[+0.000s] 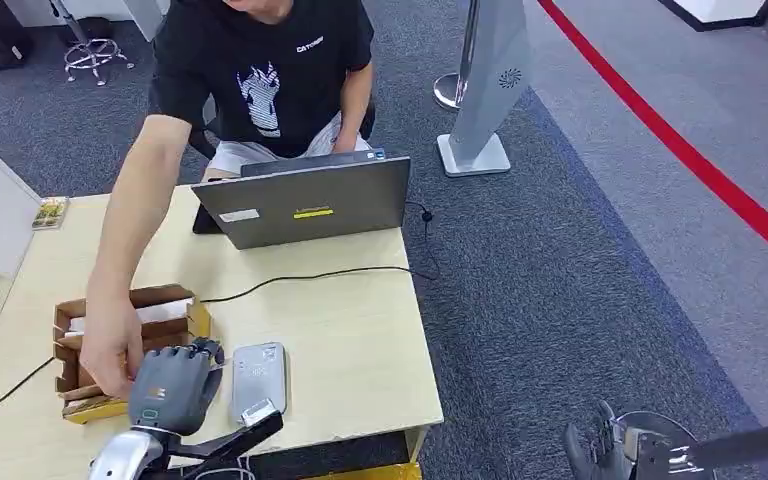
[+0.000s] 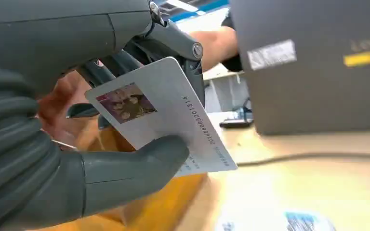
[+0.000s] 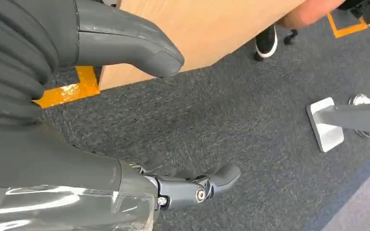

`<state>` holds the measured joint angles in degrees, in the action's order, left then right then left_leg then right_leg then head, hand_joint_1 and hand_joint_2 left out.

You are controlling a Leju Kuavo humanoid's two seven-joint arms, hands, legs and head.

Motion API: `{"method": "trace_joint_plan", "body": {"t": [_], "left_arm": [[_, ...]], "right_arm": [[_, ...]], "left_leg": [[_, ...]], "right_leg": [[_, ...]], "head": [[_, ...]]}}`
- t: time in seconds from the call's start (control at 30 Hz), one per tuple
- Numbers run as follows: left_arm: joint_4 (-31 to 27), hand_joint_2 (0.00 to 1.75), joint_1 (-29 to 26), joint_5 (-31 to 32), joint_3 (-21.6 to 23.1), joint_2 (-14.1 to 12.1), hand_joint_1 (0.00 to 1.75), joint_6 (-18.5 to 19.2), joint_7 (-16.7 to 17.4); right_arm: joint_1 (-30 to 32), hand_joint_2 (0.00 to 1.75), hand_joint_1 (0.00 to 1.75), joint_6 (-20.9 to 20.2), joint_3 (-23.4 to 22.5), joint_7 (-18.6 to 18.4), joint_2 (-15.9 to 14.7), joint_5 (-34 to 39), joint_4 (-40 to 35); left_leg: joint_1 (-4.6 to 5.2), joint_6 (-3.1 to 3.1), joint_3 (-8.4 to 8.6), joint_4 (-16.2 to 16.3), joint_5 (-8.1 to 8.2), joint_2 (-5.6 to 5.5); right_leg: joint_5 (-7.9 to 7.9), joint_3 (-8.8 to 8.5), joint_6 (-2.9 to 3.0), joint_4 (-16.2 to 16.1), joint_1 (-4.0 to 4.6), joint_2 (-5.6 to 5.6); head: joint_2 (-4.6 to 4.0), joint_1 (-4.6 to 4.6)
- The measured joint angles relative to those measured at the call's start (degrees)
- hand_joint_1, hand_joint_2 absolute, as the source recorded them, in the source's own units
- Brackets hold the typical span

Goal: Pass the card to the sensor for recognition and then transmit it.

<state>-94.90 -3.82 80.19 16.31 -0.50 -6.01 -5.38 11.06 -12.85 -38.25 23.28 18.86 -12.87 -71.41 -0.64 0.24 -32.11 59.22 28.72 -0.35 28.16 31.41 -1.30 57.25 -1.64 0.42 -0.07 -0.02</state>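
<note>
Head view: left hand [image 1: 170, 385] was over the near-left part of the wooden table [image 1: 360, 350], fingers curled, right beside a person's hand [image 1: 110, 352] that reached into an open cardboard box [image 1: 165, 300] with a yellow base. A grey card sensor [image 1: 258, 380] lay flat on the table just right of the left hand. A grey laptop [image 1: 305, 205] stood open at the far edge, lid back toward the robot, with a black cable [image 1: 310, 275] running across the tabletop. The person sat behind the laptop in a dark shirt. A red line [image 1: 680, 150] ran across the grey carpet, and a white stand base [image 1: 475, 155] sat off to the right. Right hand [image 1: 600, 455] hung low off the table's right side over carpet. Left wrist view: left hand held the card [image 2: 166, 113], pinched between thumb [image 2: 135, 168] and the dark fingers [image 2: 183, 45]; card was white with a small photo and a printed number along one edge, tilted, above the box's yellow edge. Laptop lid with white and yellow stickers was beyond it. Right wrist view: right hand [image 3: 125, 110] was open, thumb [image 3: 125, 41] and fingers [image 3: 197, 185] apart with nothing between them, over dark carpet, with the table side and yellow floor tape [image 3: 70, 89] nearby.
</note>
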Motion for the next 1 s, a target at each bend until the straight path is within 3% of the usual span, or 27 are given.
{"method": "trace_joint_plan", "body": {"t": [0.23, 0.87, 1.0], "left_arm": [[5.19, 1.75, 3.11, -1.64, 3.69, -0.5, 1.75, 0.7, -0.46], [11.03, 1.75, 4.04, -2.21, 4.61, -1.81, 1.75, 0.68, -1.73], [11.1, 1.75, 3.86, -1.29, 4.61, -1.81, 1.75, -2.01, -1.59]], "right_arm": [[-0.05, 1.75, 0.0, -0.44, -0.07, 0.15, 0.0, -0.9, 1.35], [-0.04, 1.75, 0.0, -1.18, -0.33, 1.16, 0.0, -1.84, 3.21], [0.08, 1.75, 0.0, -0.92, -0.28, 1.18, 0.0, -1.42, 3.17]], "left_leg": [[0.0, 0.0, 0.0, 0.0, 0.0, -0.01], [0.0, 0.0, 0.02, 0.0, 0.0, -0.01], [0.0, 0.0, 0.02, 0.0, 0.0, -0.01]], "right_leg": [[-0.01, -0.03, 0.0, 0.0, 0.0, 0.0], [0.0, -0.06, 0.0, 0.0, 0.0, -0.01], [0.0, -0.06, 0.0, 0.0, 0.0, -0.01]], "head": [[0.0, 0.0], [0.0, 0.0], [0.0, 0.0]]}}
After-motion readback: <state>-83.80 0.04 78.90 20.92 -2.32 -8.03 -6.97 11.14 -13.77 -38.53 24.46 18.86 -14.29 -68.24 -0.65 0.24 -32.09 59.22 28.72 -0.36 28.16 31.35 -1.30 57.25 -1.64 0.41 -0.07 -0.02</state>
